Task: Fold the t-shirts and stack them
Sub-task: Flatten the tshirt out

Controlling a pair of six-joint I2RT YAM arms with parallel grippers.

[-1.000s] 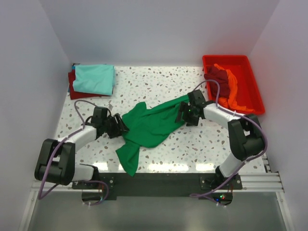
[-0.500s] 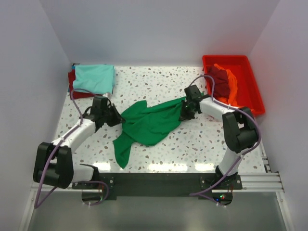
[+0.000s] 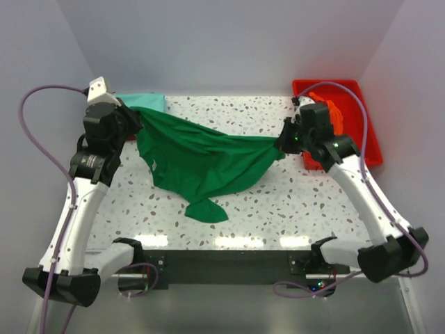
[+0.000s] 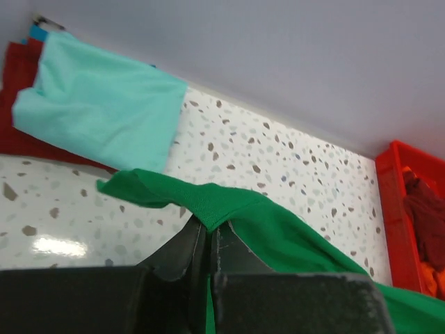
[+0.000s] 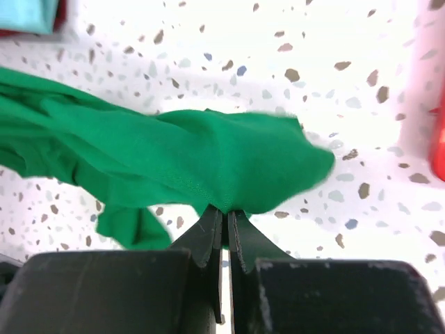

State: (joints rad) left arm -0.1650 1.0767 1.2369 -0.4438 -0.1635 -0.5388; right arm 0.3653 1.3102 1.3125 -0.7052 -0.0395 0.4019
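Noted green t-shirt (image 3: pixel 208 156) stretched in the air just left of the red tray (image 3: pixel 373 139), with lower end drooping toward the speckled table (image 3: pixel 278 202). Found left gripper (image 3: pixel 132 118) pinched tight on the shirt end far from the tray, right gripper (image 3: pixel 281 145) pinched tight on the end nearest it. Saw folded teal t-shirt (image 4: pixel 104 118) atop a dark red t-shirt (image 4: pixel 14 132), farthest left of the tray. Saw orange shirt (image 3: pixel 334 111) inside the tray.

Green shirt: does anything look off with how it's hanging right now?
The green t-shirt hangs bunched and lopsided between the left gripper and right gripper, both shut on it; one end droops toward the table. Nothing looks damaged.
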